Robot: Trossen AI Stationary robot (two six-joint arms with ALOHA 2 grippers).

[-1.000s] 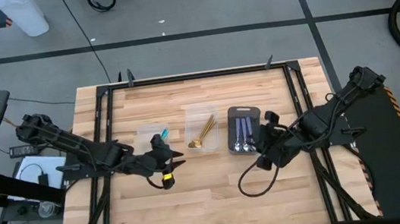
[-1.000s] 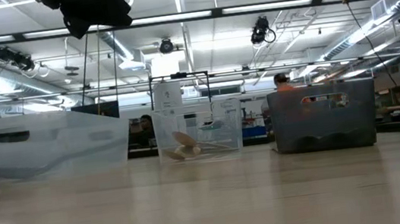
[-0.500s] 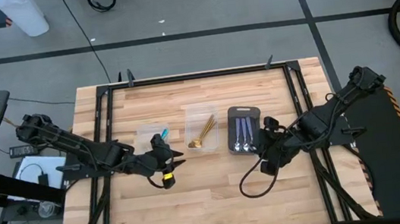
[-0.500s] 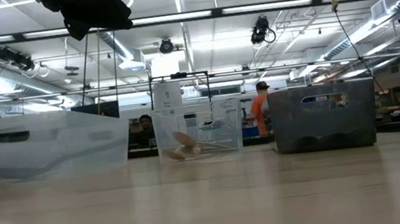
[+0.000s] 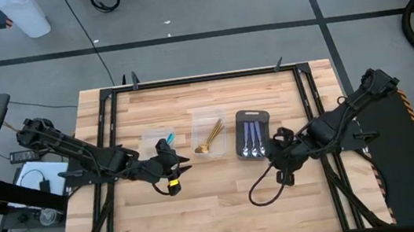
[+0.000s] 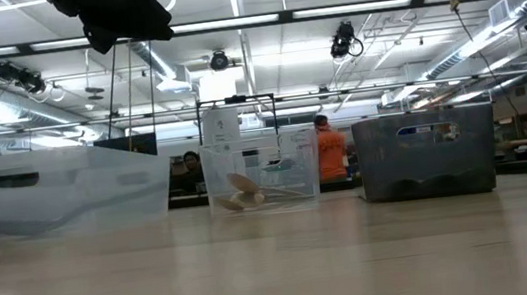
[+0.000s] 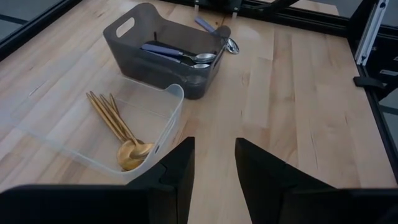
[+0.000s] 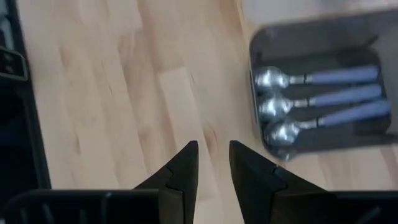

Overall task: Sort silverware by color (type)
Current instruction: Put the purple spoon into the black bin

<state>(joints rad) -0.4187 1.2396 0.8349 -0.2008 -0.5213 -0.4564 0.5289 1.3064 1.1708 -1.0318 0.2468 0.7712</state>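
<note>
Sorting looks close to settled: three silver-bowled spoons with lavender handles (image 8: 317,96) lie side by side in the dark grey plastic tray (image 5: 250,118), slim gold spoons (image 7: 118,134) sit in the clear plastic tub (image 5: 207,118) just beside it. Right gripper (image 5: 281,172) hangs near the tray's corner, fingers a little apart, nothing between them. Left gripper (image 5: 174,167) hovers by the other clear tub (image 5: 155,135), fingers (image 7: 177,168) likewise parted and bare. Risk now, I'd say: either arm swinging away low could clip a light tub wall, skidding it and spilling spoons back together.
</note>
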